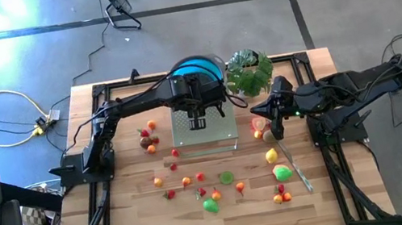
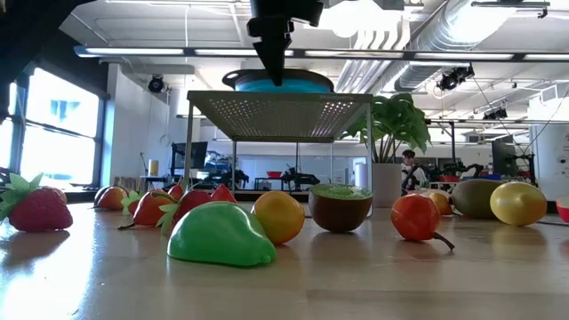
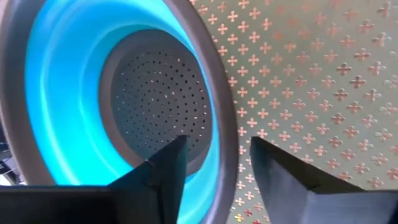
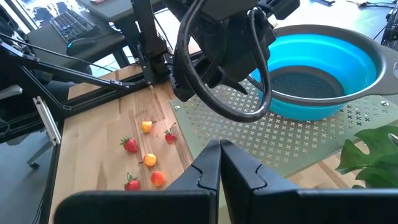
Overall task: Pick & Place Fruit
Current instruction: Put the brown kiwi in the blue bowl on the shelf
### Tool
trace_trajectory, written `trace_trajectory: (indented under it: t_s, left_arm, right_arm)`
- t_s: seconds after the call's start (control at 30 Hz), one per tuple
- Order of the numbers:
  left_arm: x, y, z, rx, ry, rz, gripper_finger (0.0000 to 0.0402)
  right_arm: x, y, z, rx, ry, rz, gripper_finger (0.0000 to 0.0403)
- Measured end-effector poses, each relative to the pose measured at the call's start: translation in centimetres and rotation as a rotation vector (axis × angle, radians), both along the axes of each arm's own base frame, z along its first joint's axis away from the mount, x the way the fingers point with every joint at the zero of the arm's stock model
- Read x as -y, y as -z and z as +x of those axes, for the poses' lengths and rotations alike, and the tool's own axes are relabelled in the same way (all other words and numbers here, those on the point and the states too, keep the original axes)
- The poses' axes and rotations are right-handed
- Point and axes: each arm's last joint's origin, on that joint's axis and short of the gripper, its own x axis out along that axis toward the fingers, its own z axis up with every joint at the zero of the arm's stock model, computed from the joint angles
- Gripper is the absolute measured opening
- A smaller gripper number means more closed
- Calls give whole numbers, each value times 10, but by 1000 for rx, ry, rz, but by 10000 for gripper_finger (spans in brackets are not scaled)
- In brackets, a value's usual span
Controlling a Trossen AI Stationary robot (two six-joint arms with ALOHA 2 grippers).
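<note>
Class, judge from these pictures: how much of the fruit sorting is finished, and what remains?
Nothing looks done: the blue bowl shows no fruit inside. The left tool hovers open and empty at the bowl's rim above the perforated stand; the right tool is shut beside the plant. The fruit lies scattered on the table.

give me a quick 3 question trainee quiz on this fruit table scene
1. True or false: the blue bowl sits on the perforated metal stand.
2. Which claw hangs over that stand? A) left B) right
3. Fill in: in its wrist view the left claw is ____ and holds nothing.

Key: 1 true. 2 A; the right claw is beside the plant, over the table. 3 open.
</note>
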Motion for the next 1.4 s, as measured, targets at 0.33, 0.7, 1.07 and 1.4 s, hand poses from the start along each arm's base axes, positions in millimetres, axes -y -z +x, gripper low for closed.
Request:
trace_trajectory:
  t_s: [0.33, 0.7, 1.07, 1.4]
  left_arm:
    - [0, 0, 0, 2, 3, -8, 205]
    - [0, -1, 3, 30, 13, -19, 205]
    - [1, -10, -1, 71, -35, -33, 205]
    - [31, -50, -22, 220, 42, -108, 205]
  right_arm:
    - [0, 0, 0, 0, 0, 0, 4]
    - [0, 0, 0, -1, -2, -2, 3]
    - [0, 0, 0, -1, -2, -2, 4]
    - [0, 0, 0, -2, -2, -3, 4]
